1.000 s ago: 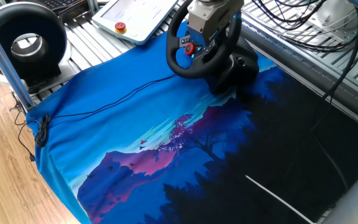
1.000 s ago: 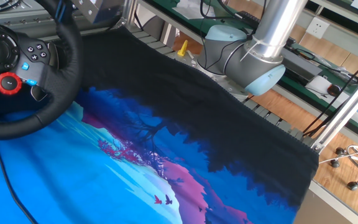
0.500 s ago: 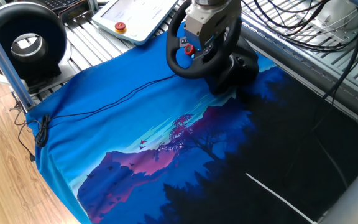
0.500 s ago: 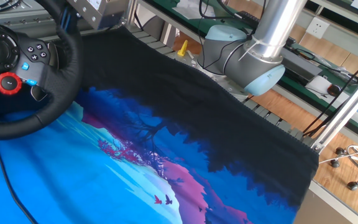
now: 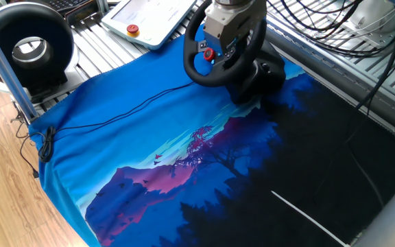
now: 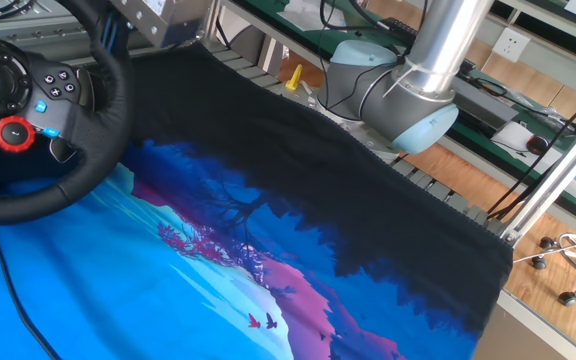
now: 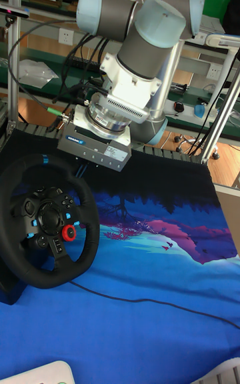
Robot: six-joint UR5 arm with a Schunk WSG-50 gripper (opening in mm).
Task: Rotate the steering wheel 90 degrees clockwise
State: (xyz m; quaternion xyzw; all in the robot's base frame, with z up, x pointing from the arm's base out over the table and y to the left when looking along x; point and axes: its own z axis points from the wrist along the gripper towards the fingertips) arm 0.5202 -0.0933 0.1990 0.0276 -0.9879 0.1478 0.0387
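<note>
**Claw sits at the wheel's upper rim, on the side nearest the arm**

The black round gaming steering wheel (image 7: 48, 223), its hub carrying a red knob and small blue buttons, stands tilted on its bulky black base (image 5: 262, 77) near a far edge of the surface, on the blue landscape-printed cloth (image 5: 149, 158) that covers it. A blue stripe marks the rim's top. The claw (image 7: 85, 168) is just beside the upper part of the rim, on the side toward the grey robot arm (image 7: 143, 57); its silver body hides the fingers in every view, so I cannot tell how far they are spread or whether they grip the rim. The blue stripe reads close to upright, so the turn looks barely begun. From this spot a clockwise turn would carry the claw down along the rim's arc.
</note>
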